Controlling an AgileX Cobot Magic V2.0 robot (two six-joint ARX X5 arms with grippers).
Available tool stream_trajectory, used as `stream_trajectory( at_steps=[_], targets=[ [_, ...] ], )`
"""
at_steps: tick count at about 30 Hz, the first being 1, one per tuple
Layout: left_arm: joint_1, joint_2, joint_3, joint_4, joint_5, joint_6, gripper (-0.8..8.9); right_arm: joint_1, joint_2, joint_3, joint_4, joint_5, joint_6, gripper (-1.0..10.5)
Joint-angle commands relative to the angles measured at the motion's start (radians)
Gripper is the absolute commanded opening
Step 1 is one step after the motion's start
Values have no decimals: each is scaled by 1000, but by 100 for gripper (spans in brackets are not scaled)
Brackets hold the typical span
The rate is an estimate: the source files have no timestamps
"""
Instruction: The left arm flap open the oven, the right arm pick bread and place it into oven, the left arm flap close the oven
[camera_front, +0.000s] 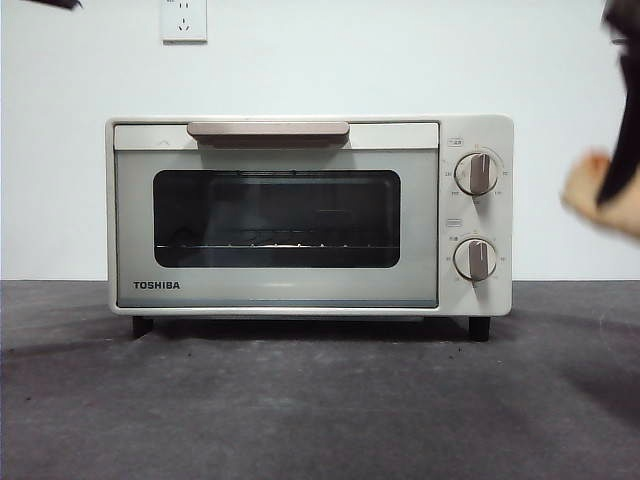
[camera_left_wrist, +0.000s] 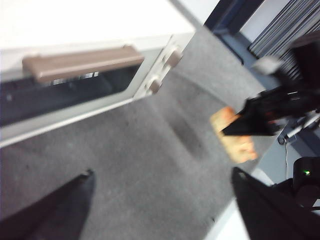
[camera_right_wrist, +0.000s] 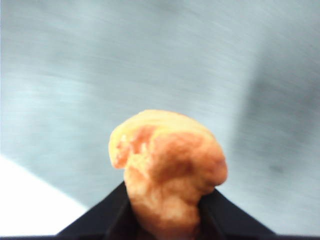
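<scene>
**Bread held in the air, oven door shut**

Front view: I see the TOSHIBA oven closed and the bread aloft right of it.

Left wrist view: my left gripper gapes wide, holding nothing, near the handle.

Right wrist view: my right gripper clamps the bread.

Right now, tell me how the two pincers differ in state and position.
The right pincer is shut on the bread, held in the air to the side of the oven. The left pincer is open and holds nothing, above the table in front of the oven's shut door. Both are black and touch neither oven nor table.
</scene>
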Motion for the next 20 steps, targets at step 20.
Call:
stream_trajectory(
  at_steps=[20],
  targets=[
    [-90, 533, 363, -23, -174, 174, 16, 4, -537, 5, 5, -124, 205, 109]
  ],
)
